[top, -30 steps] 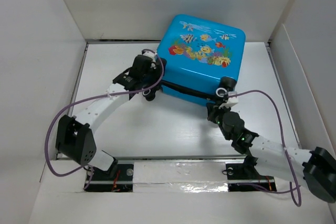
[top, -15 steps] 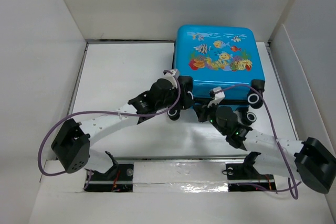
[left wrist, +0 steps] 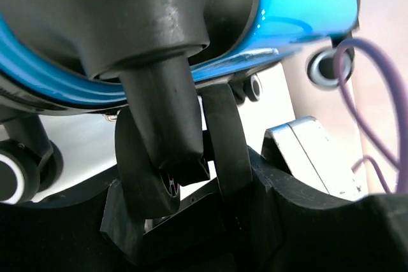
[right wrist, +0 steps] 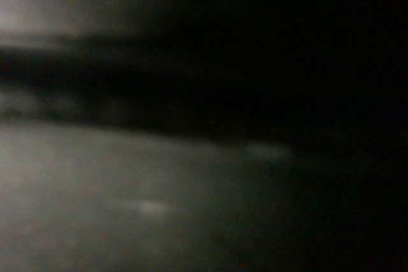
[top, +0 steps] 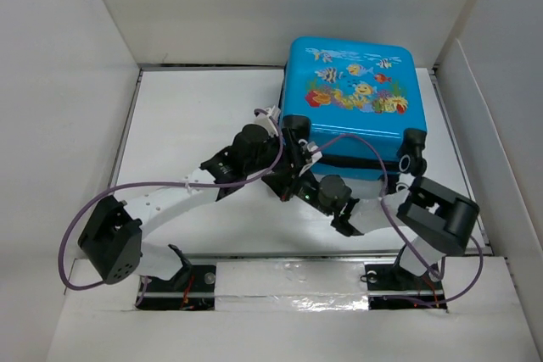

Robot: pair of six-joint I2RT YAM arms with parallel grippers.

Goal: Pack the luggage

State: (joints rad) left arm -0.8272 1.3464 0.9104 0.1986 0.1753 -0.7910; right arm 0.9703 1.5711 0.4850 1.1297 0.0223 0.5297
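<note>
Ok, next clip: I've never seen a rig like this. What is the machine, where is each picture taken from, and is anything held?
Two robot arms are bolted at the near edge of a table, each ending in a two-finger gripper. The overhead picture looks down from behind them. A blue fish-print suitcase lies at the far right, seemingly shut. The left gripper and right gripper reach its near left corner. The left wrist camera shows its fingers either side of a dark tapered part beside the blue shell; a grip is unclear. The right wrist picture is too dark to read.
</note>
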